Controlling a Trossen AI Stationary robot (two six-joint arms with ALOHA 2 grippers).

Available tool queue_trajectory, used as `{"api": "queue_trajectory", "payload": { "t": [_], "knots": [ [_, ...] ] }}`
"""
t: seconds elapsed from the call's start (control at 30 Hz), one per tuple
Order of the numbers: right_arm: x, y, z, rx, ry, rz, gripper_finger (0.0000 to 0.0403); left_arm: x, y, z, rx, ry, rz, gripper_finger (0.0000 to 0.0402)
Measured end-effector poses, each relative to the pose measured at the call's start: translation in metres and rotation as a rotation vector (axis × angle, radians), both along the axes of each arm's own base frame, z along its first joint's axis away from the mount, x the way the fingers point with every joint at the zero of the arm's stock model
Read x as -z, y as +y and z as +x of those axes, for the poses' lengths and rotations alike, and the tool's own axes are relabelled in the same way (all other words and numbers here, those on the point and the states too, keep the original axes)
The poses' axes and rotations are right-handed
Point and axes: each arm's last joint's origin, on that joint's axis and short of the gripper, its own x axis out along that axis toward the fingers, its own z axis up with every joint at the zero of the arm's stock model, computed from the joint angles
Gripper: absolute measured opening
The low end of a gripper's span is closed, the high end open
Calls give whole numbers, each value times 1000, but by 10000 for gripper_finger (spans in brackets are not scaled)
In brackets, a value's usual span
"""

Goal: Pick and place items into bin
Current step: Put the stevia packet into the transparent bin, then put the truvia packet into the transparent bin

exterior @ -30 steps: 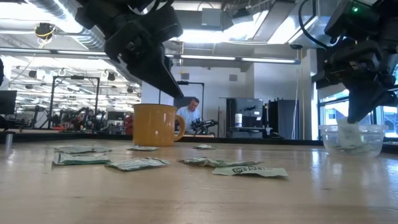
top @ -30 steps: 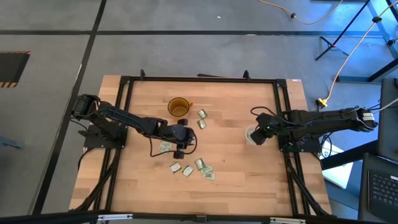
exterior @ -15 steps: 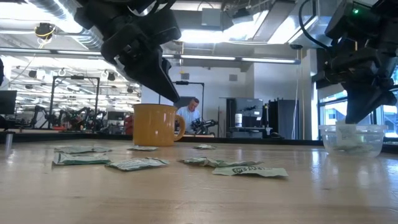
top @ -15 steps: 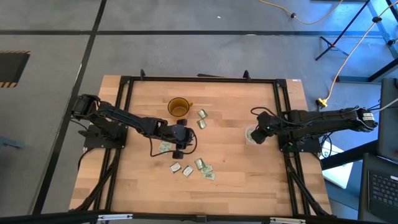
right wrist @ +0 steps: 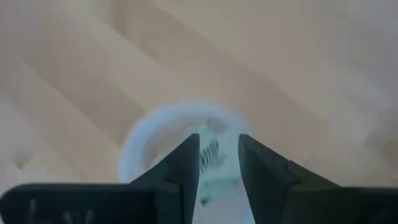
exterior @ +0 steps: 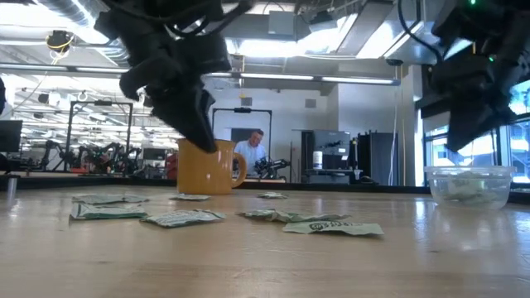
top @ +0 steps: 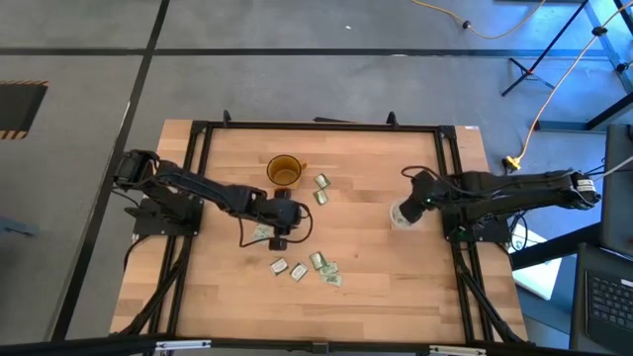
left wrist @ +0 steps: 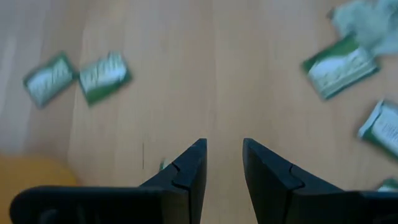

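1. High view: shows the left tool [top: 278,225] low over the counter [top: 366,252], just beside a packet [top: 261,233] near the amber cup [top: 283,171]; more packets [top: 322,267] lie nearer the front edge. Shows the right tool [top: 413,201] above the bin [top: 403,215]. Probably a drop at the bin and a new pick on the left; next calls for a descent onto one packet.
2. Low view: adds what the top view hides, pale packets inside the bin [exterior: 469,184].
3. Left wrist view: shows the fingers [left wrist: 272,178] a little apart, holding nothing, bare wood between them, packets [left wrist: 103,75] well ahead.
4. Right wrist view: shows the fingers [right wrist: 185,163] slightly apart and empty, directly over the bin [right wrist: 163,127], with a packet [right wrist: 212,151] inside.
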Motion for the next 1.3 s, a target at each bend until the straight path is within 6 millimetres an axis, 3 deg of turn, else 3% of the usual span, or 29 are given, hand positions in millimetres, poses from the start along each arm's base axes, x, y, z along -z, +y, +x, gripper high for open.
{"api": "queue_trajectory", "payload": {
  "t": [0.13, 0.3, 0.53, 0.8, 1.3],
  "knots": [
    [-18, -2, 6, -24, -59, -101, 115, 3, 7, -5, -60, 58, -8, 98],
    [-25, -3, 14, -75, -127, -167, 115, 6, 18, -9, -98, 113, 7, 97],
    [-26, -3, 15, -89, -133, -176, 115, 23, 31, -14, -139, 180, 1, 97],
    [-26, -3, 15, -90, -133, -176, 115, 48, 33, -11, -142, 257, 1, 97],
    [-26, -3, 15, -87, -134, -174, 115, 57, 32, -8, -122, 269, -40, 80]
  ]
}}
